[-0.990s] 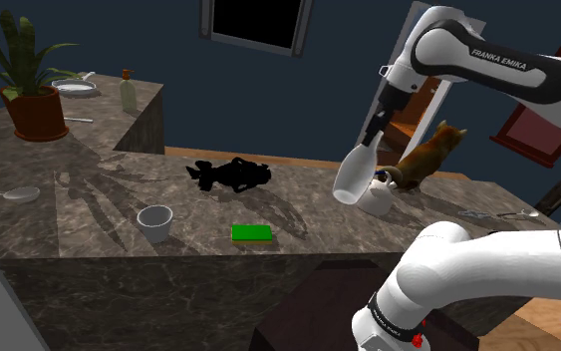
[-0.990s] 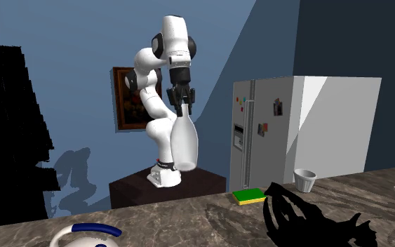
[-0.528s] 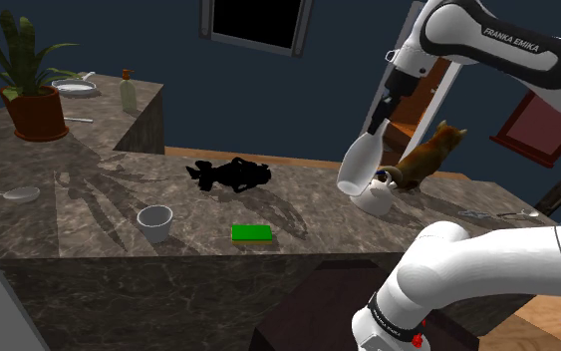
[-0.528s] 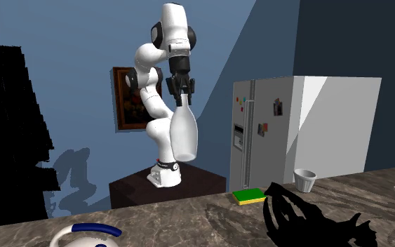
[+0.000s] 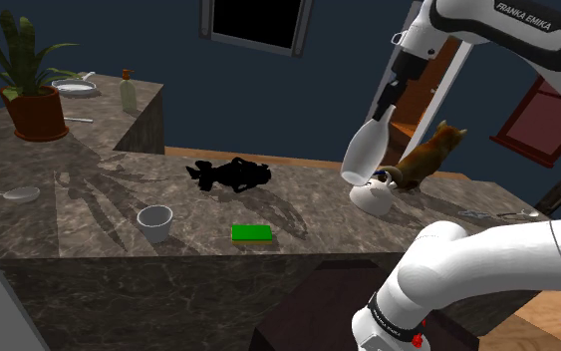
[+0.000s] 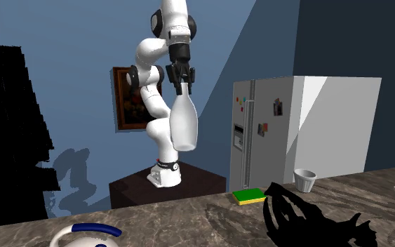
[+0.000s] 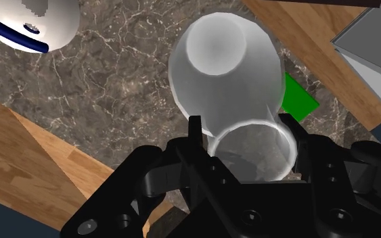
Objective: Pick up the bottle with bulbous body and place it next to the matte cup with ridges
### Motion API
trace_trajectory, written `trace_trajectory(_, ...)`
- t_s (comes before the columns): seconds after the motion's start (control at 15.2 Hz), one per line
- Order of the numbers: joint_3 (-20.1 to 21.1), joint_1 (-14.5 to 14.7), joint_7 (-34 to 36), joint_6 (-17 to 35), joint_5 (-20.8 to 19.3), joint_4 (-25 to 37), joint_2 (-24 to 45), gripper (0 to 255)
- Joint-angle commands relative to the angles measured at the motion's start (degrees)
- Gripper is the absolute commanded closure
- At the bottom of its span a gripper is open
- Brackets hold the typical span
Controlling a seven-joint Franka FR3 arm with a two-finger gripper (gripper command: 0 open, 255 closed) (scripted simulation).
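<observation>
Gripper (image 6: 182, 89) pinches the white bottle (image 5: 365, 155) by its neck, high above the table (image 5: 89, 214). The ridged cup (image 5: 154, 221) stands well apart: best carry it smoothly over the green block (image 5: 251, 232) and lower gently just beside the cup.

Pale bottle (image 5: 362, 160) in claw (image 5: 384, 110) above counter (image 5: 99, 194)

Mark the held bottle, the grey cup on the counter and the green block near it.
bottle (image 5: 364, 158), shoulder view, on its rounded body.
grey cup (image 5: 154, 225), shoulder view, on its outer wall.
green block (image 5: 251, 232), shoulder view, on its top face.
</observation>
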Motion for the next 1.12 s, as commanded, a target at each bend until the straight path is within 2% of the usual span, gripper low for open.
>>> trace_trajectory(0.0, 0.0, 0.2, -0.2, -1.5, 0.2, 2.5, 1.0, 255)
trace_trajectory(0.53, 0.2, 0.8, -0.6, -6.7, 0.9, 11.1, 4.4, 255)
trace_trajectory(1.06, 5.3, 3.2, 7.1, 1.3, 4.7, 9.0, 11.0, 255)
